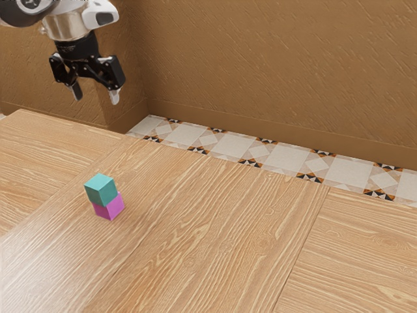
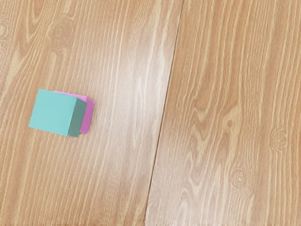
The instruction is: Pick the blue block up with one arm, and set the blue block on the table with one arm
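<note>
"How do our jaws stand?"

"Spread well apart, the two fingers of our black two-finger gripper (image 1: 96, 96) pointing down, high and well apart from the blocks."

"And the block we're after?"

"Our blue-green cube-shaped block (image 1: 101, 190) sits on top of a magenta cube-shaped block (image 1: 111, 207). We see it set a little off-centre, so part of the magenta one peeks out beneath."

"So what stands in our way?"

"That lower block: it's between our blue-green one and the pale, wood-grained table (image 1: 215, 241). Around the pair we see bare boards, and near them, in the wrist view, a thin dark seam (image 2: 163, 108) running through the wood."

"Anything farther out?"

"Past the table's far edge we have a floor of pale tiles (image 1: 287, 160) with black and orange star-like patterns. Behind it runs a plain brown skirting board (image 1: 260, 130), and above that a brown wall (image 1: 273, 65) with a rough, scored surface. Toward the exterior view's left, behind our gripper, the wall turns a corner."
</note>
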